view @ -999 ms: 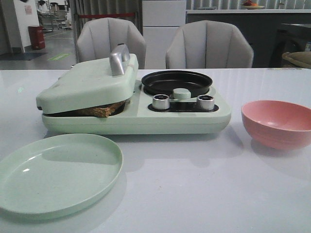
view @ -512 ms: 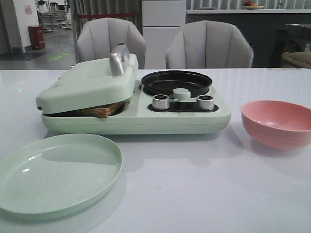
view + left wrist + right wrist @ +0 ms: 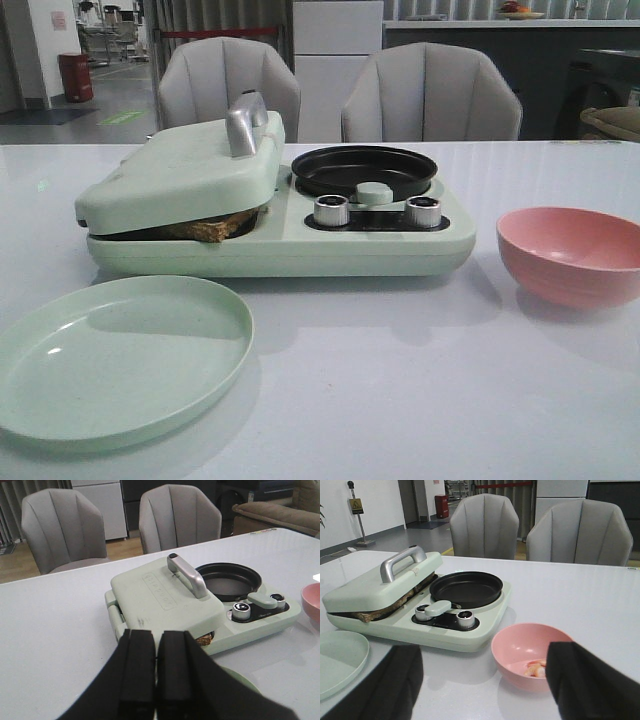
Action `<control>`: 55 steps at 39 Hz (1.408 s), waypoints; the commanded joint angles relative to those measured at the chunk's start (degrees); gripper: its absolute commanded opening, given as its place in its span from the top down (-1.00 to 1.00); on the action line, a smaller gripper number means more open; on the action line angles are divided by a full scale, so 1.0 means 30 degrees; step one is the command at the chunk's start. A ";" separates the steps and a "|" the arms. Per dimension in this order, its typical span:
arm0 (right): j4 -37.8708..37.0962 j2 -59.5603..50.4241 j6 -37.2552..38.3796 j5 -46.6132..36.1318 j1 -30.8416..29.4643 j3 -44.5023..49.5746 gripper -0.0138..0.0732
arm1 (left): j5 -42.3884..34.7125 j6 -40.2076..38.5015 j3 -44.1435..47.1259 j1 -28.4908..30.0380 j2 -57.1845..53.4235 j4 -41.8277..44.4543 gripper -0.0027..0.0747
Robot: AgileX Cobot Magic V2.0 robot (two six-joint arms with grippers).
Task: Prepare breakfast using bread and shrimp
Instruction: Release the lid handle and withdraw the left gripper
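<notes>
Bread (image 3: 212, 228): clamped under closed press lid (image 3: 180, 170), crust edge showing.
Shrimp (image 3: 536, 668): in pink bowl (image 3: 520, 642), apparently just ahead of right end effector (image 3: 480, 690), the nearer arm; jaws spread wide, empty.
Left end effector (image 3: 156, 672): pads together, holding nothing.

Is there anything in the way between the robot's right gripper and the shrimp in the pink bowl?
Nothing visible. In the right wrist view the right gripper is wide open just in front of the pink bowl, and the shrimp lies uncovered at the bottom.
</notes>
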 commanded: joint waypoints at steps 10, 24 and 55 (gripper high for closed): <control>0.0011 0.0199 -0.0055 -0.2952 -0.0018 -0.0505 -0.71 | -0.2520 -0.0179 0.1940 -0.0144 -0.3772 -0.0147 0.64; 0.2129 0.0659 -0.0077 -0.2908 -0.0018 -0.1062 -0.71 | -0.2460 -0.0179 0.2227 -0.0144 -0.3808 -0.0356 0.64; 0.2855 1.9907 -0.0012 0.1334 -0.4365 -1.2175 -0.71 | -0.2593 -0.0179 0.2227 -0.0144 -0.3808 -0.0356 0.64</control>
